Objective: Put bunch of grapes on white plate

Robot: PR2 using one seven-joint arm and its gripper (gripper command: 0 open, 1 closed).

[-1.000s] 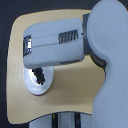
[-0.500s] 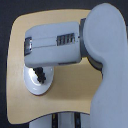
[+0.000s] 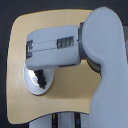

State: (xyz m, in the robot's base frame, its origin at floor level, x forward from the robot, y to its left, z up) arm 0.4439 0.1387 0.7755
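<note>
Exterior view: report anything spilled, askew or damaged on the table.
Nothing stands out. The white plate lies flat on the wooden table near its edge at the exterior view's left, with the bunch of grapes on it and no grapes loose on the wood. The arm hides the plate's upper part and the end effector.

The robot's bulky arm (image 3: 65, 47) covers the upper part of the white plate (image 3: 31, 86) and its own gripper, whose jaws cannot be made out, while blur smears the bunch of grapes (image 3: 41, 79).
</note>
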